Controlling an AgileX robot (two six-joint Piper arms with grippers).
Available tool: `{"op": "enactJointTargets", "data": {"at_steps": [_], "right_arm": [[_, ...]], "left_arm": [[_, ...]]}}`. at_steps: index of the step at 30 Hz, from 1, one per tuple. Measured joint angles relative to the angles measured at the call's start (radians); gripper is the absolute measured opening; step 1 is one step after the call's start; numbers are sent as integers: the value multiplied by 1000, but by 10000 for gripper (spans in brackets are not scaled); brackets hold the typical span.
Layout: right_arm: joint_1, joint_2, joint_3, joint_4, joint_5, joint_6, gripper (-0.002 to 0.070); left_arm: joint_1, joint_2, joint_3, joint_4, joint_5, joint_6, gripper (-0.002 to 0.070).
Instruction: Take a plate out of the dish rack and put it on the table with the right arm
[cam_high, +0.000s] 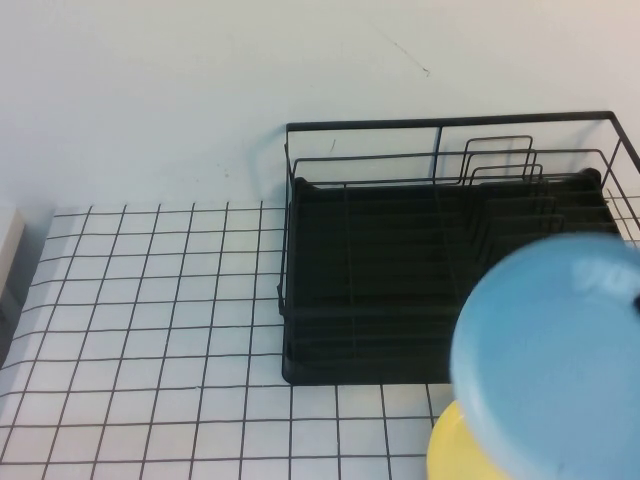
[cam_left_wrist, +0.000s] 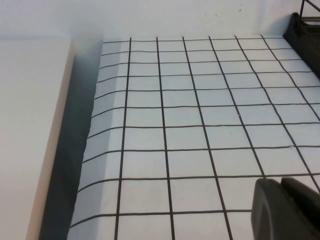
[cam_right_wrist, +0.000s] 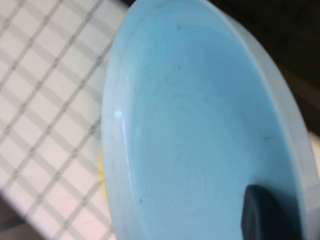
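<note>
The light blue plate (cam_high: 550, 350) hangs tilted in the air at the right, in front of the black dish rack (cam_high: 380, 290) and above the table (cam_high: 150, 330). It fills the right wrist view (cam_right_wrist: 190, 125). My right gripper is shut on the plate's rim; one dark finger (cam_right_wrist: 262, 215) lies on its inner face, and only a dark bit shows at the right edge of the high view. My left gripper (cam_left_wrist: 282, 187) is shut and empty, low over the gridded table (cam_left_wrist: 190, 115), far left of the rack.
A yellow plate (cam_high: 455, 450) lies on the table under the blue one, near the front edge. The rack holds no plates; its upright dividers (cam_high: 500, 165) stand at the back right. A white wall rises behind. A pale block (cam_left_wrist: 30, 135) borders the table's left.
</note>
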Motion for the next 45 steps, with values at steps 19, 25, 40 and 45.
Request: {"op": "enactJointTargets", "data": {"at_steps": [19,25,40,45], "right_arm": [[0,32,524,225,-435,-176,165],[0,44,526,221,-506,-176,335],[0,-82,224,-192,-267,74,165],[0,-287,201,-287,-271,143,23]], "left_arm": [[0,0,0,0,0,0,-3],[0,0,0,0,0,0,-3],[0,0,0,0,0,-4,-3],[0,0,0,0,0,-4,-3]]}}
